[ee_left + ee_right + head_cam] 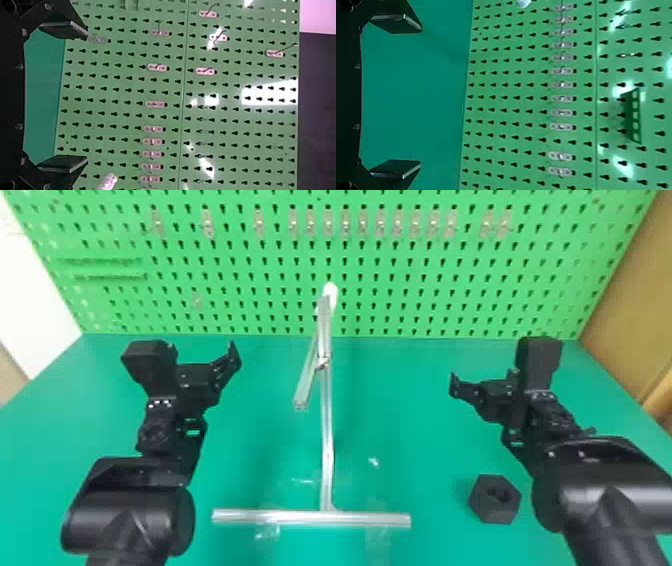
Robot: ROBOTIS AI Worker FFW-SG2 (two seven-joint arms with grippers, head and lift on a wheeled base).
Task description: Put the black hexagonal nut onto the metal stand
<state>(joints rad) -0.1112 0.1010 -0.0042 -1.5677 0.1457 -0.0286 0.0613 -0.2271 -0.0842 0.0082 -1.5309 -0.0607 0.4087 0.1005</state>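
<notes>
At near right, the nut point(490, 508) seems light, rigid, best pinched across opposite flats by the open right claw point(419, 97).

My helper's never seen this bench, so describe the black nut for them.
On the green table, find the silver metal stand, then look right. Beside the right arm lies the black hexagonal nut. It's a squat block with a hole, unlike the thin-barred stand or jointed arm.
</notes>
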